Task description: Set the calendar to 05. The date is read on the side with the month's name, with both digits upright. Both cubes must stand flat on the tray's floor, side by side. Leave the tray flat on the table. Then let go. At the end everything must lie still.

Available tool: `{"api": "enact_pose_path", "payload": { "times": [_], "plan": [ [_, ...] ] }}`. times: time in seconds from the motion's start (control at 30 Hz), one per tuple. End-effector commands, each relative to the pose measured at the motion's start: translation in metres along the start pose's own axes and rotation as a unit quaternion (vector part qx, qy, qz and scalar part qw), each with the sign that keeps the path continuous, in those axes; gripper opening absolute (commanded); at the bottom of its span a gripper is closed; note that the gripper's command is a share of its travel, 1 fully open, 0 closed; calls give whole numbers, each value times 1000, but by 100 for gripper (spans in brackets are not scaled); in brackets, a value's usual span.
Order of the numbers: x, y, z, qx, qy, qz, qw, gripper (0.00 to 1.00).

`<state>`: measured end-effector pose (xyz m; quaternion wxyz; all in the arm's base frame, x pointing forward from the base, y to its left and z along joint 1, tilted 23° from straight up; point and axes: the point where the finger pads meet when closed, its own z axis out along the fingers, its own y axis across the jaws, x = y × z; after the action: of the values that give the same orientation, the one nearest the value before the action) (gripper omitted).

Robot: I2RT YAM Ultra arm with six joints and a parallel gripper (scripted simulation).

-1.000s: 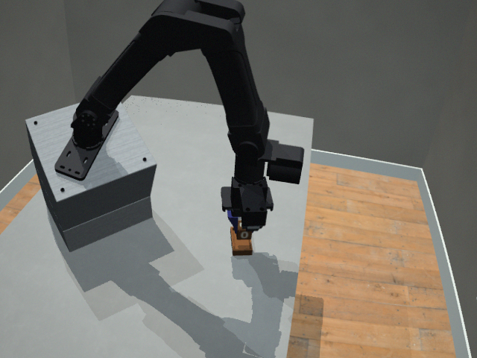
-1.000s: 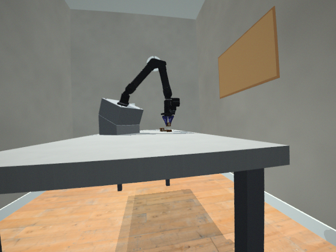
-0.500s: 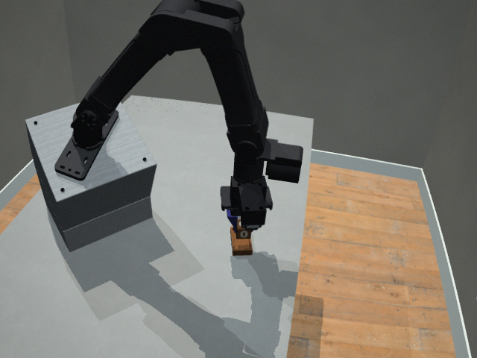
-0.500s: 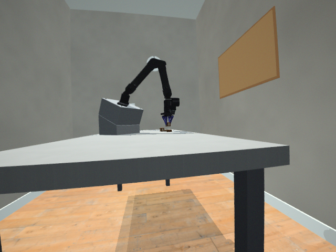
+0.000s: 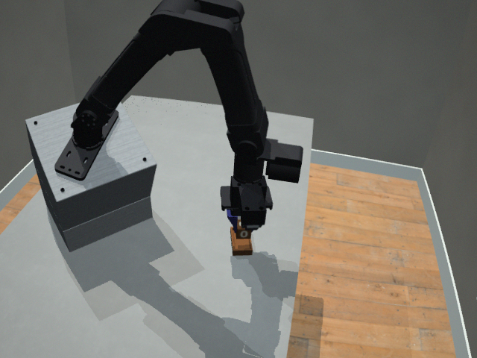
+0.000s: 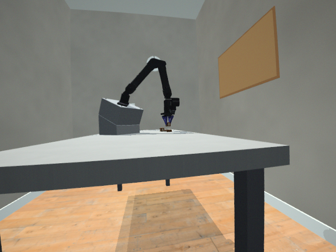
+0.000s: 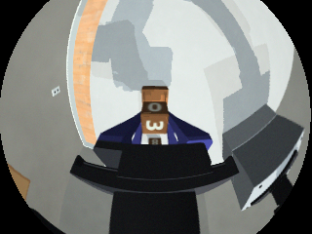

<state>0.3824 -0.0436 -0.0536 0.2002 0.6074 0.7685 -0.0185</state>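
Noted nearest: the pale, matte table (image 5: 185, 173) (image 6: 135, 151) (image 7: 190, 63), thick and square-edged in dark grey. Next, at left, a wedge-topped grey pedestal (image 5: 115, 200) (image 6: 122, 117) (image 7: 263, 141), brushed metal on its upper face. Farther along, pinched between blue, tapering fingers of the gripper (image 5: 243, 231) (image 6: 168, 125) (image 7: 155, 124) — a small brown cube (image 5: 243, 233) (image 6: 168, 124) (image 7: 154, 126), sharp-cornered, marked with a pale 0 and 3 on two visible faces. Held clear above the shallow orange-brown tray (image 5: 242, 252) (image 6: 169, 130) (image 7: 155, 88), walled and boxy, apparently resting flat on the table. To the tray's left in the exterior view, a second cube (image 6: 161, 129) (image 7: 155, 141), apparently on the table outside the tray and showing an 8 in the wrist view. Farthest, plain mottled wall and a smooth tan board (image 6: 249, 54) at right.

Progress, as judged: partway. Done: one cube grasped and lifted. Left: setting down and letting go, placing the other cube alongside, and showing 0 then 5 upright. Unable to confirm any 5, the month's name or its side. To be checked before lowering: facing of the 0, and clearance from the tray walls — liable to tilt if caught on a rim.

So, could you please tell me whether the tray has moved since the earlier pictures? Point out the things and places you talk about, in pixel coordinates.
No, the tray (image 5: 242, 252) (image 6: 168, 130) (image 7: 155, 94) shows no visible shift: in the top view it sits in the same place beneath the gripper.
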Motion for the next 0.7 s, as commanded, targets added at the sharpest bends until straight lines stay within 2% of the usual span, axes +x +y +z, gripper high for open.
{"api": "enact_pose_path", "payload": {
  "times": [0.0,0.67],
  "plan": [
    [0,4,-3,-6,-2,-1,1000,27],
    [0,4,6,-6,-2,-1,1000,27]
  ]
}}
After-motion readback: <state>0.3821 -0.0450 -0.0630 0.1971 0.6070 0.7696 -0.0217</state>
